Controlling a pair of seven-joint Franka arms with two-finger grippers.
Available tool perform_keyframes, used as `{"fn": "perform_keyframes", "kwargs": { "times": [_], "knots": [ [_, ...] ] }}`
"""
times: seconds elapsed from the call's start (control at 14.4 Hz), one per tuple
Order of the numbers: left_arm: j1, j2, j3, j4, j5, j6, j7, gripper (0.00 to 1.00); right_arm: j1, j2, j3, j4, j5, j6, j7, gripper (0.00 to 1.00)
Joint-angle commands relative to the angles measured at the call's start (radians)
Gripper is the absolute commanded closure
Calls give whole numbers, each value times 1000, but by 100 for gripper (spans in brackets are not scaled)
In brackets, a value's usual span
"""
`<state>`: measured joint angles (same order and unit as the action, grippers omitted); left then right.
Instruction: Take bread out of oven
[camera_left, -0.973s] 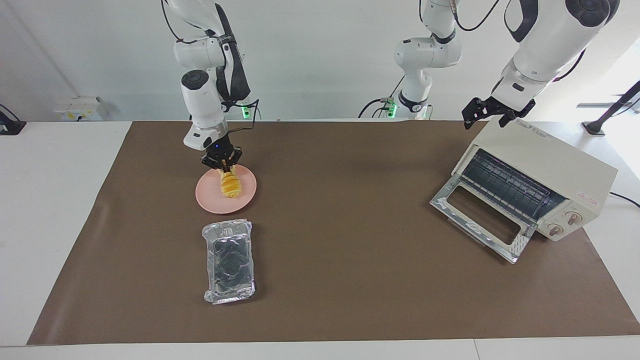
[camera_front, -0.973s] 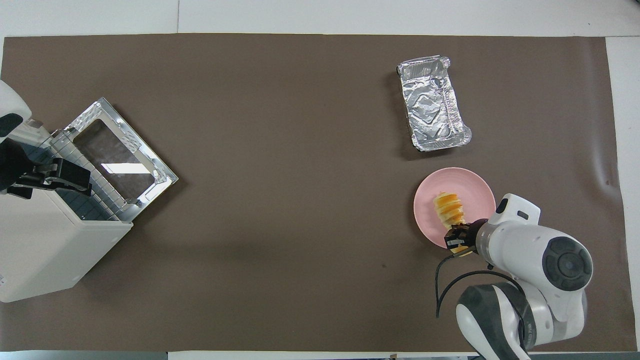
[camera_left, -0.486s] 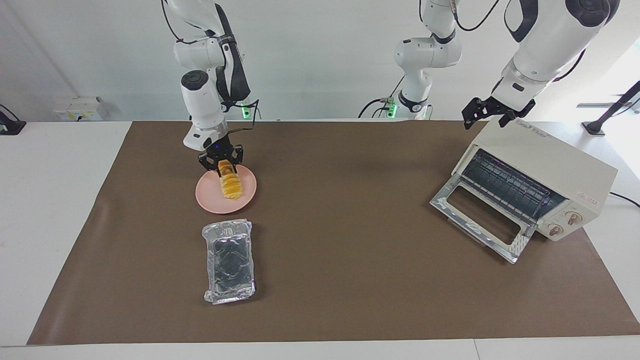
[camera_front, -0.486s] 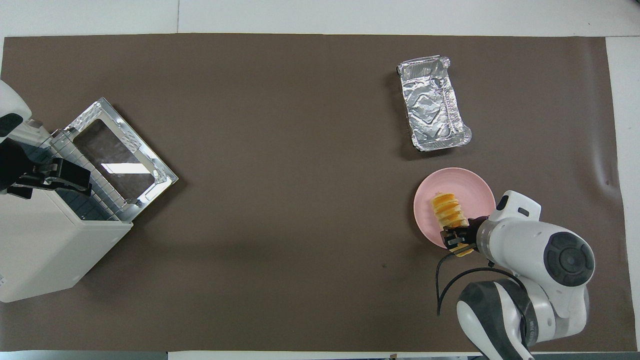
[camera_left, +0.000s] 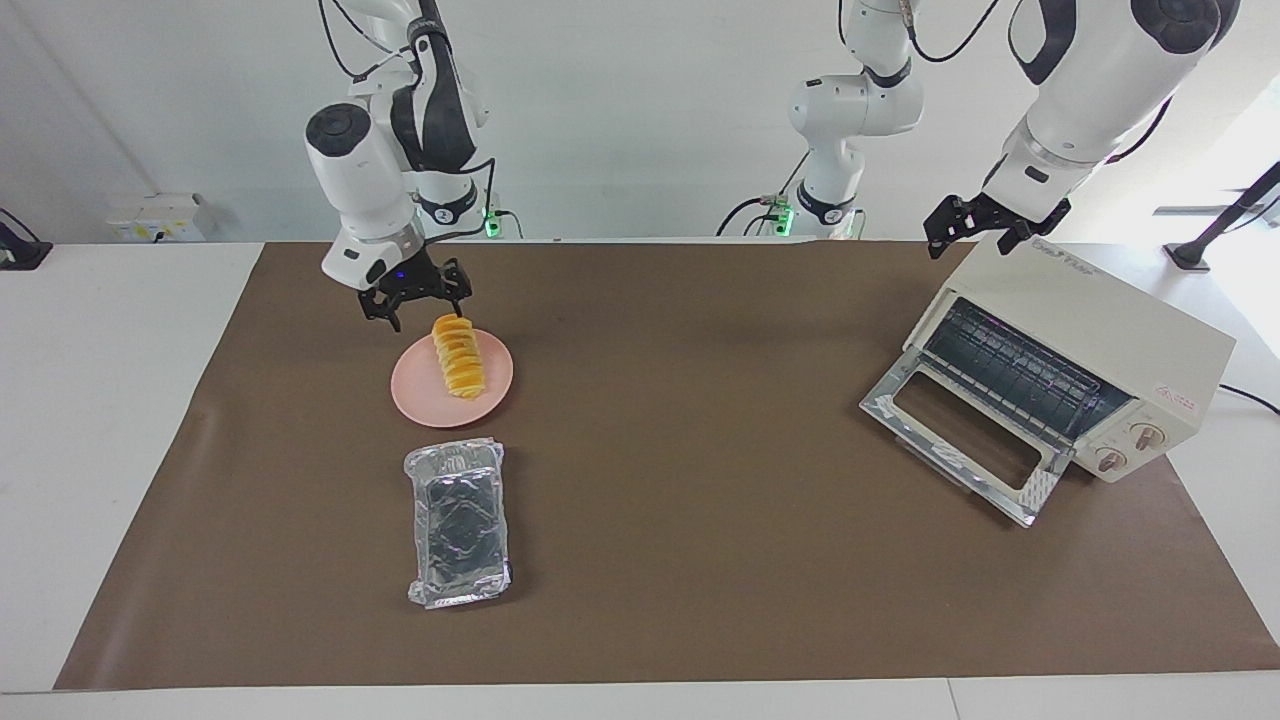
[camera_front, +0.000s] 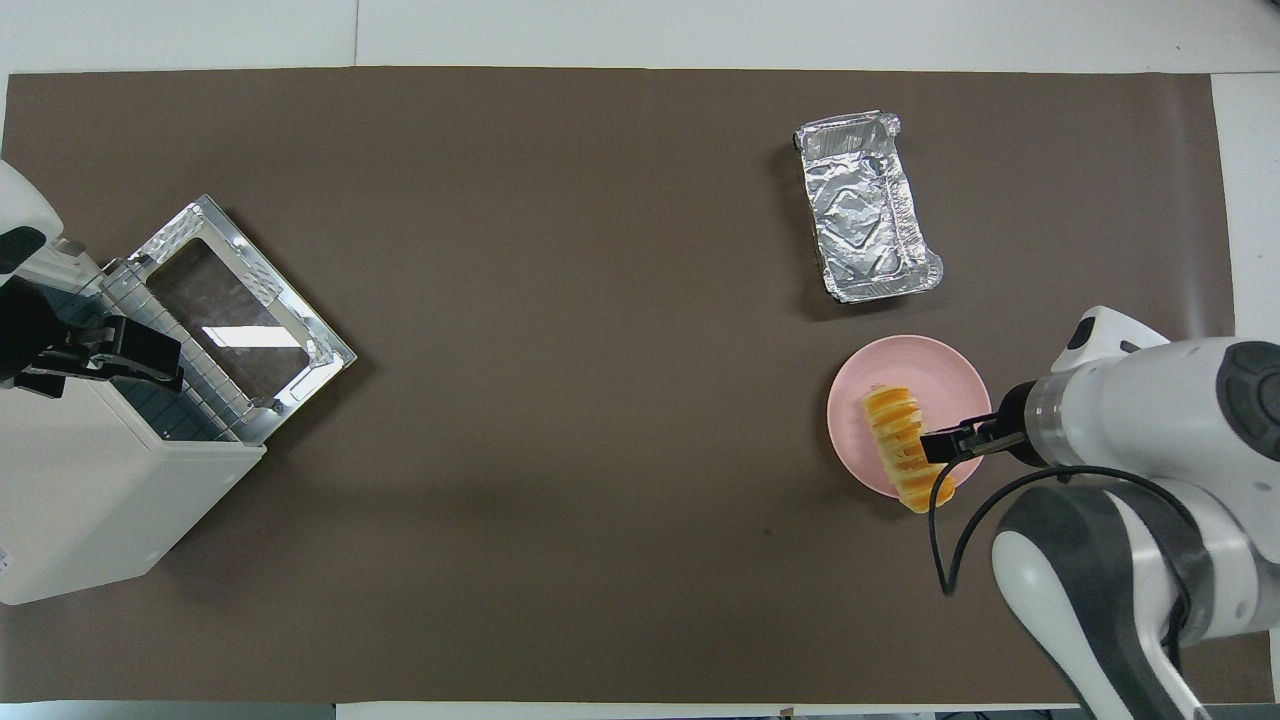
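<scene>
Two grippers open wide, nothing held by either. First, at the right arm's end of the table: right gripper in the air over the rim of the pink plate, close to the middle of the bread but apart from it, as far as visible. Bread out of the oven already, lying lengthwise on the plate, with the end nearer to the robots poking out over the rim in the overhead view. Farther from the robots, near the plate, a crinkled foil tray, empty. Then bare brown mat, and at the left arm's end the oven with glass door dropped open and no bread visible on the rack. Left gripper waiting over the oven's top edge. Task probably almost done, only the retreat of the right arm remaining. Possible trouble from here: a low or sideways retreat catching the bread's overhanging end and rolling it off the plate, or dragging the light plate along. Safer to rise straight up first. Small risk also of the left gripper bumping the oven top if lowered.
</scene>
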<state>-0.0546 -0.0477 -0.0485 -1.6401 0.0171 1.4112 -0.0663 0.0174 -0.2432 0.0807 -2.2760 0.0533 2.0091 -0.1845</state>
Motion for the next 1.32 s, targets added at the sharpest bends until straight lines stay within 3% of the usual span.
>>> {"fn": "perform_keyframes", "kwargs": {
  "times": [0.0, 0.21, 0.56, 0.76, 1.25],
  "knots": [
    [12, -12, -4, -1, -13, -18, -1, 0, -60, 10, 8, 157, 19, -150, -88, 0],
    [12, -12, -5, -1, -13, -17, -1, 0, -102, 18, 7, 281, 23, -217, -162, 0],
    [12, -12, -5, -1, -13, -18, -1, 0, -171, 119, 5, 564, 10, -490, -170, 0],
    [12, -12, -4, -1, -13, -18, -1, 0, -186, 186, 4, 699, -3, -585, -164, 0],
    [12, -12, -4, -1, -13, -18, -1, 0, -174, 197, 7, 644, -39, -527, -72, 0]
  ]
}}
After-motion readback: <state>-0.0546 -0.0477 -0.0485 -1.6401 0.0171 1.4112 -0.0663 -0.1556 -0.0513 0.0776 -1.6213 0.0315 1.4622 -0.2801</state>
